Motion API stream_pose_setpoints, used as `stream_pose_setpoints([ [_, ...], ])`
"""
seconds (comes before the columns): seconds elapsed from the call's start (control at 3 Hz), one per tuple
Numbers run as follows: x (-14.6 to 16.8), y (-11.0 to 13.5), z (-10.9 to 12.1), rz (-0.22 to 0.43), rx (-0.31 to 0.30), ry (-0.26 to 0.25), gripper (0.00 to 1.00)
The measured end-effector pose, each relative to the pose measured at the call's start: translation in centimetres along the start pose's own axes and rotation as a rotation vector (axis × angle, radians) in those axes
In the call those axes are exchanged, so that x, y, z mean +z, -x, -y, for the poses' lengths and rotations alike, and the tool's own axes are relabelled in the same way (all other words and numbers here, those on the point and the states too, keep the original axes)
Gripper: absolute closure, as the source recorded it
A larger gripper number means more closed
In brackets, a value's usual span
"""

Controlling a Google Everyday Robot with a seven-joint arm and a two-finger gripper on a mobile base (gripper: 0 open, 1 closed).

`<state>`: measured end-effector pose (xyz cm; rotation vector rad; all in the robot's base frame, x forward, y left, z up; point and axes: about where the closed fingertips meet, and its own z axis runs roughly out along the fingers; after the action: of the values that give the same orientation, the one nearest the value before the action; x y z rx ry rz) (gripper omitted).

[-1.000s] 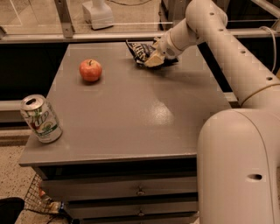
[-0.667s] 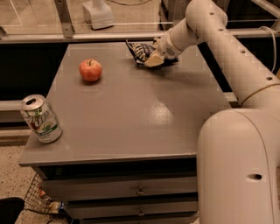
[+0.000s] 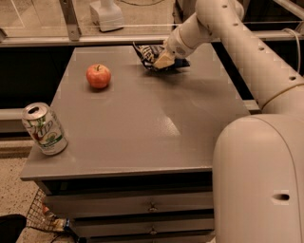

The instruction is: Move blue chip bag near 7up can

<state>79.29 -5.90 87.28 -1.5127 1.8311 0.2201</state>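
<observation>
The blue chip bag (image 3: 147,54) is being lifted, crumpled, from the far middle of the grey table (image 3: 142,123). My gripper (image 3: 161,60) is on the bag's right side, its pale fingers (image 3: 162,59) closed over the foil. The 7up can (image 3: 44,128) stands tilted at the table's near left corner, far from the bag. The arm reaches in from the upper right and hides the bag's right part.
A red apple (image 3: 98,76) sits on the table's left rear, between bag and can. A white object (image 3: 107,14) stands behind a rail beyond the table. Drawers (image 3: 152,207) lie under the tabletop. The robot's white body (image 3: 259,180) fills the near right.
</observation>
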Motion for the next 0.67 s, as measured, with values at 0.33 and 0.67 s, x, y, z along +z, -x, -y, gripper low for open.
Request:
stream_pose_setpoints([
  [0.33, -1.6, 2.1, -0.1, -0.009, -0.042, -0.022, 1.0],
  [0.67, -3.0, 3.9, -1.1, -0.008, -0.069, -0.011, 1.0],
])
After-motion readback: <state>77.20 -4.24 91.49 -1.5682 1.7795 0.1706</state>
